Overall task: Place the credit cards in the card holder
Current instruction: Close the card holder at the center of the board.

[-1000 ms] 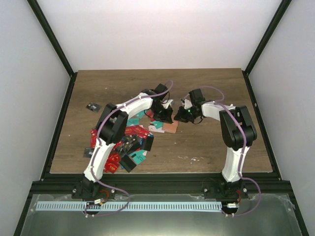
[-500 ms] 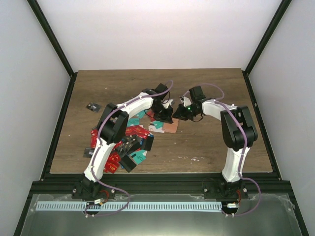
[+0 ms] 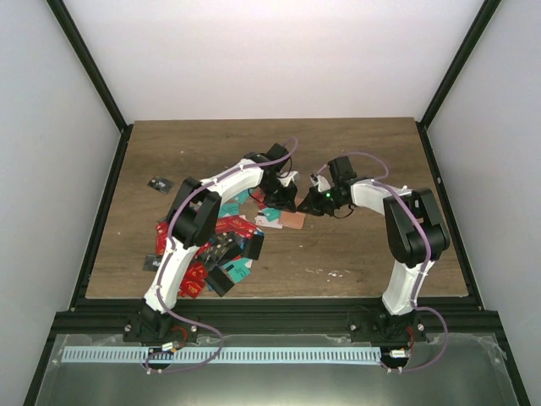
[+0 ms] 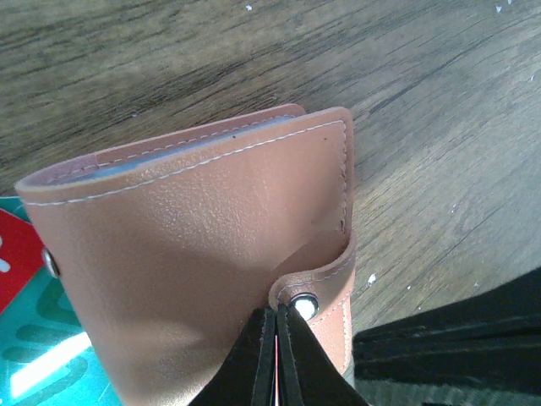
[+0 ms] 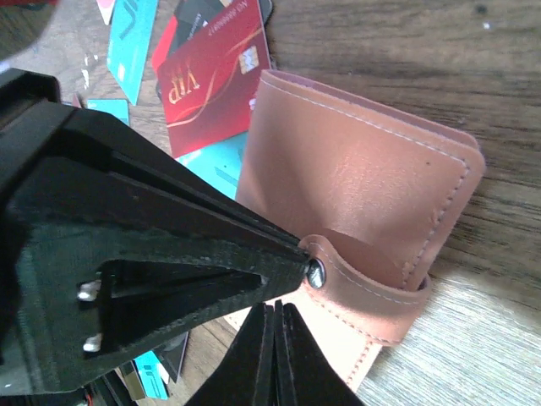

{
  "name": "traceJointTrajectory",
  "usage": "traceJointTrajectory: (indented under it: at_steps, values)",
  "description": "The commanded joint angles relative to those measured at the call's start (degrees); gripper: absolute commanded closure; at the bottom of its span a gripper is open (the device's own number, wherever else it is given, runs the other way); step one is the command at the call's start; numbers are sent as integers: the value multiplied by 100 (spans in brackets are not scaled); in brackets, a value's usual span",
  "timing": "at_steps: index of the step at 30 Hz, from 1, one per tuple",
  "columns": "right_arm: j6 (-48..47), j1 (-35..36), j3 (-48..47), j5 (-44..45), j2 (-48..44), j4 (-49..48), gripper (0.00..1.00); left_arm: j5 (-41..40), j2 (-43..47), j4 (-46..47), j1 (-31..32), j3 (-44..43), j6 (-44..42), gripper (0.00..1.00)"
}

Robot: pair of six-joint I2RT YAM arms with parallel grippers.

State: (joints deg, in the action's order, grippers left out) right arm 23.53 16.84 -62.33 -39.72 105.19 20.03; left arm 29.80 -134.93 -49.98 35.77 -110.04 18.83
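Salmon-pink card holder [image 5: 355,182] flat on table [image 5: 473,76], red and teal credit cards [image 5: 218,80] strewn beside

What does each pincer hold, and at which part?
The left pincer is shut over the card holder's face at the free end of the snap strap. The right pincer is shut beside that strap; hold unclear.

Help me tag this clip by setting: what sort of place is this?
Probably a robot test cell: a left arm and right arm bolted at the edge of a wooden table, plain white walls and black frame posts boxing it in, credit cards strewn by a card holder.
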Motion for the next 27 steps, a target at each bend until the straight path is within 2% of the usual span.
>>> traceJointTrajectory:
  at_steps: [1,18,27]
  values:
    - [51,-44,35,-95,130,-182,99,-157,-279,-21,-9,-79,-116,96]
    - [238,-46,-193,152,582,-236,99,-103,-310,-50,-11,-72,-197,96]
    - [365,-47,-440,680,981,469,99,-19,-316,-47,-9,-95,-274,96]
